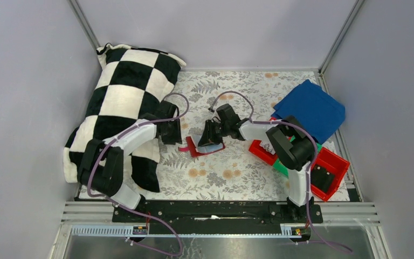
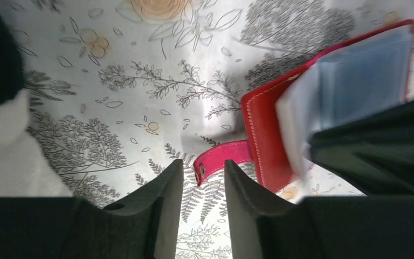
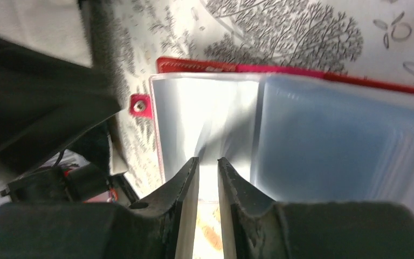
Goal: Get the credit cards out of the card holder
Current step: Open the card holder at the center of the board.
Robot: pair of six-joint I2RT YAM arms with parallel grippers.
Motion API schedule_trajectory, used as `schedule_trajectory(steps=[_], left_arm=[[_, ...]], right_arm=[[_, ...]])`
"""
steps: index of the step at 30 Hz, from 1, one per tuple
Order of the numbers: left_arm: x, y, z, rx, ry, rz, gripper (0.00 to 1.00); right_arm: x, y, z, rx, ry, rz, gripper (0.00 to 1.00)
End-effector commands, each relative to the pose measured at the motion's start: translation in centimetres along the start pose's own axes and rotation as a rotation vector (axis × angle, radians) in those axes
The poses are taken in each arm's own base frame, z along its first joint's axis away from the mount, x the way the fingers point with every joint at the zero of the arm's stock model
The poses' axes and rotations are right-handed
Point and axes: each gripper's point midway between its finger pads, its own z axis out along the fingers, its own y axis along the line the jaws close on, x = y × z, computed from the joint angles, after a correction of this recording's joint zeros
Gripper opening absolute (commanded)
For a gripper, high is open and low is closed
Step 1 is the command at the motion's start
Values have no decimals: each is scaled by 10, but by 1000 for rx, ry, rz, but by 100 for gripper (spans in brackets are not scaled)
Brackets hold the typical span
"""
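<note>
The card holder (image 1: 198, 148) lies open on the floral cloth, a red wallet with clear sleeves (image 3: 215, 116). The stacked sleeves look pale blue; cards cannot be made out. My left gripper (image 2: 204, 168) is open just left of the holder, and the red snap tab (image 2: 222, 158) ends right at the gap between its tips, untouched by the left finger. My right gripper (image 3: 207, 162) hangs over the sleeves' near edge with its jaws a narrow gap apart. In the top view the right gripper (image 1: 211, 138) covers the holder's middle, and the left gripper (image 1: 173, 135) sits beside it.
A black-and-white checkered pillow (image 1: 124, 102) fills the left side, right behind the left arm. A folded blue cloth (image 1: 310, 108) lies at the back right. Red plastic bins (image 1: 326, 167) with a green item (image 1: 280, 168) stand by the right arm's base.
</note>
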Motion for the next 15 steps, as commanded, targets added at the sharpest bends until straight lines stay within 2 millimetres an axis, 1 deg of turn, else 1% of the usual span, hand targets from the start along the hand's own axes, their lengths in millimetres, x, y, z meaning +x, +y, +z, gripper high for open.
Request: schedule_trajectory(steps=[1, 2, 4, 5, 7, 8, 10, 12, 15], left_arm=[[-45, -17, -53, 22, -157, 0, 44], [-51, -21, -60, 37, -176, -1, 47], [-57, -37, -73, 113, -202, -10, 49], [-58, -47, -77, 168, -205, -23, 49], [-57, -68, -78, 289, -202, -58, 48], [-56, -78, -76, 348, -194, -78, 48], [-52, -88, -66, 401, -154, -119, 44], [-46, -91, -46, 414, -98, -159, 39], [-40, -96, -29, 456, -64, -194, 32]], right_arm=[[-1, -12, 24, 73, 18, -25, 26], [1, -16, 28, 84, 24, -15, 26], [5, -23, 31, 108, 28, 5, 26], [6, -27, 31, 118, 28, 12, 26], [8, -31, 30, 137, 21, 21, 25], [9, -32, 29, 139, 18, 21, 22], [8, -27, 23, 127, 2, 16, 21], [6, -20, 17, 113, -15, 3, 20], [2, -8, 6, 94, -47, -8, 20]])
